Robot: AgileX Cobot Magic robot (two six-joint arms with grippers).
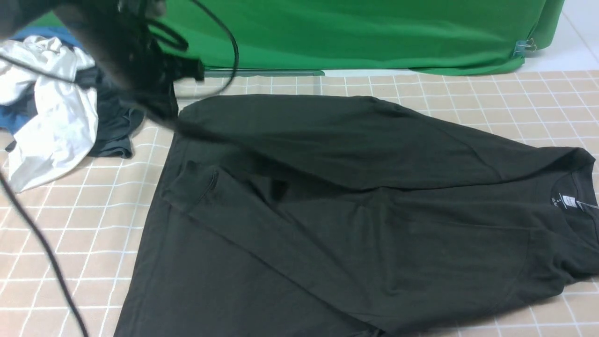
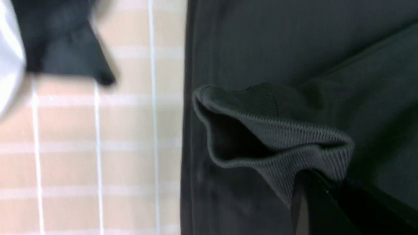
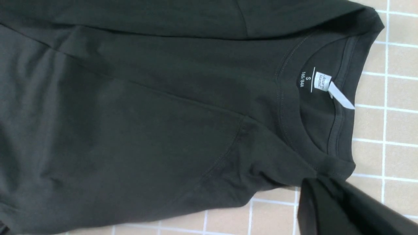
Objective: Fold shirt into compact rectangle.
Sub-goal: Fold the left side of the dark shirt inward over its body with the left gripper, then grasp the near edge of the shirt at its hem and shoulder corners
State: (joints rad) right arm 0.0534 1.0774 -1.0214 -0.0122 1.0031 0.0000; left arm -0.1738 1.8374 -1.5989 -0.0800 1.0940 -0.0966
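Black shirt (image 1: 355, 196) lies spread across the worktop (image 1: 70, 224), collar right, one sleeve laid in over the body, the other held up by the left gripper; crosswise folds seem left. Left gripper (image 2: 318, 199) closed on a cuff (image 2: 271, 137); right gripper (image 3: 326, 202) nearly closed

The shirt (image 1: 355, 206) lies spread out on my table (image 1: 538, 93), right in front of me. Its neck (image 3: 313, 107) points to my right and its bottom edge points to my left. The label (image 3: 321, 81) sits inside the neck. One sleeve (image 1: 262, 224) is folded over the middle of the shirt, and its cuff (image 2: 271, 130) rests on top, near the left side. A pile of clothes (image 1: 51, 112) lies on the table far to my left, near the shirt's back corner. My left arm (image 1: 126, 61) hangs over that corner. A big cloth (image 1: 374, 32) hangs behind the table.
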